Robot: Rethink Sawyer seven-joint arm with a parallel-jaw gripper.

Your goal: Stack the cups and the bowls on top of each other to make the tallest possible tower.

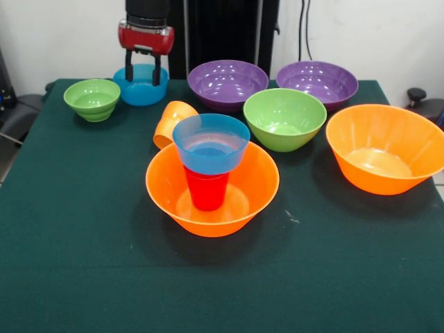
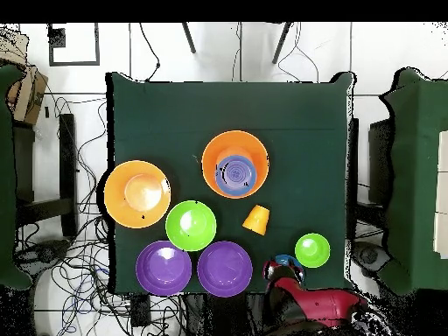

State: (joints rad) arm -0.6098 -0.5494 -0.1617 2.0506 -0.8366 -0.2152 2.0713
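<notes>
currently, nearest the camera in the front view, the tower stands on the green surface: a large orange bowl forms the base, a red cup stands upright at its centre, and a small blue bowl sits upright on top of the red cup. in the overhead view the tower lies near the middle of the surface. just behind the tower, the orange cup lies on its side, close to the rim of the base bowl; whether the two touch cannot be told. to the right of the tower, apart from it, the second large orange bowl stands upright and holds nothing. the medium green bowl stands upright between the tower and the two purple bowls, just beside the second orange bowl. farther back, the two purple bowls stand side by side, one left and one right. at the far left, the small green bowl stands upright, just beside the second small blue bowl. the gripper hangs over this blue bowl, with its two dark fingers spread apart and grasping nothing; their tips reach down to about the bowl's rim. in the overhead view the arm covers most of this blue bowl.
</notes>
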